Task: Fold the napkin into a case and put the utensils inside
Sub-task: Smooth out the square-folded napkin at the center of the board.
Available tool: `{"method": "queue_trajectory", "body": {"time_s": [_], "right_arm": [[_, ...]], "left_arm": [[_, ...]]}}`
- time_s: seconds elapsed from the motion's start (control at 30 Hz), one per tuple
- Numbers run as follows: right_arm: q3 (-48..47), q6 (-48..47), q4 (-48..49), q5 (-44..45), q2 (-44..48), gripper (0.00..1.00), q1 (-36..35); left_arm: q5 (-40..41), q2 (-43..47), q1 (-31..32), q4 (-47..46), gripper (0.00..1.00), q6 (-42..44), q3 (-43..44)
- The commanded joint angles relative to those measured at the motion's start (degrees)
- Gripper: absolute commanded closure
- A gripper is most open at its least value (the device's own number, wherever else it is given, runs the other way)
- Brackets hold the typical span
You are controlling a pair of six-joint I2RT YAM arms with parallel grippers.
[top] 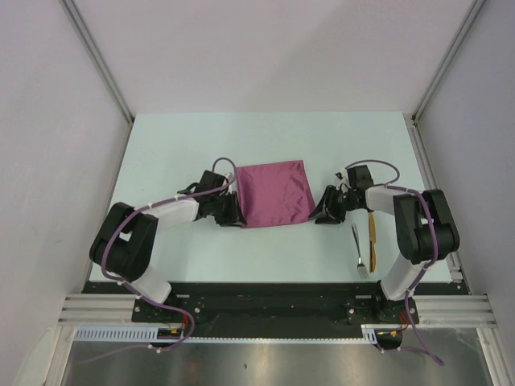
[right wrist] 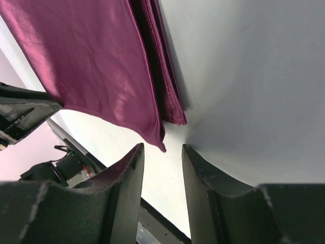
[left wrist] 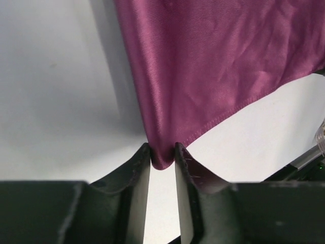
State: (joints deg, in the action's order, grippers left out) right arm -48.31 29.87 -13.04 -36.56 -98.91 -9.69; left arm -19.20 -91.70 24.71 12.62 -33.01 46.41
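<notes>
My left pincer (left wrist: 162, 153) is closing on the near corner of the napkin (left wrist: 218, 66). The cloth bunches into a small rounded nub between the two dark pads, and the hem runs away from it in a stitched curve. I am about to grip it by the very tip so the layer can lift without dragging the rest along.

My right pincer (right wrist: 162, 152) is released, its jaws parted, and the napkin's other near corner hangs just ahead of the gap, touching neither finger. I judge it is lined up to take that corner, so both ends of the edge can travel together. Behind that raised sheet, the right wrist view shows narrower folded layers lying flat on the pale bench (top: 177, 145).

The fabric is plum-magenta with a satin sheen, soft and slippery-looking — a shallow grip could slide off.

The silver fork (top: 360, 251) and the golden-yellow piece (top: 372, 229) lie side by side on the bench by my right arm, apart from the cloth and not yet needed.
</notes>
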Motion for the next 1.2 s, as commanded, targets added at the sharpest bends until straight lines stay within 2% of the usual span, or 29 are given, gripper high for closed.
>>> {"method": "queue_trajectory", "body": {"time_s": [0.0, 0.23, 0.5, 0.63, 0.77, 0.83, 0.9, 0.93, 0.97, 1.0, 1.03, 1.17], "right_arm": [[0.9, 1.9, 3.5, -2.0, -0.9, 0.59, -0.7], [1.3, 3.2, 5.3, -2.9, -2.2, 0.59, -1.2], [0.9, 2.7, 5.0, -0.5, -2.8, 0.59, -3.4], [0.3, 1.6, 4.6, 0.3, -4.0, 0.6, -3.3], [0.2, 1.2, 5.0, 1.0, -4.9, 0.66, -3.2], [0.3, 1.2, 5.6, 1.2, -5.1, 0.68, -3.1], [0.0, 1.1, 6.1, 0.2, -5.1, 0.76, -2.6], [-0.1, 1.0, 6.4, -0.2, -5.0, 0.8, -2.4], [-0.4, 0.7, 6.4, -0.6, -4.7, 0.92, -2.3], [-1.3, 0.5, 6.2, -0.6, -4.4, 0.97, -2.3], [-1.9, 0.3, 5.5, -0.7, -3.2, 1.0, -2.3], [-6.0, -1.1, 2.5, -2.4, -0.8, 1.0, -2.2]], "left_arm": [[0.7, 3.0, -1.4, -0.6, 0.71, 1.1, -2.1], [0.0, 3.5, -2.6, -2.3, 0.75, 0.8, -5.3], [-4.6, 3.1, -2.7, -5.2, 0.66, -1.9, -3.9], [-4.4, 2.6, -2.7, -4.5, 0.65, -1.6, -3.3], [-4.3, 2.1, -2.8, -5.1, 0.66, -1.4, -3.7], [-4.6, 1.2, -2.9, -5.5, 0.7, -1.5, -3.6], [-4.9, 0.5, -3.1, -6.0, 0.76, -1.5, -3.3], [-5.3, 0.3, -3.3, -6.1, 0.85, -1.4, -3.1], [-5.8, 0.5, -3.4, -6.4, 0.88, -1.7, -2.7], [-6.1, 1.2, -3.4, -6.5, 0.97, -1.6, -2.6], [-6.2, 1.6, -3.4, -6.4, 1.0, -1.6, -2.3], [-7.6, 3.6, -3.5, -4.5, 1.0, -1.8, 1.1]]}}
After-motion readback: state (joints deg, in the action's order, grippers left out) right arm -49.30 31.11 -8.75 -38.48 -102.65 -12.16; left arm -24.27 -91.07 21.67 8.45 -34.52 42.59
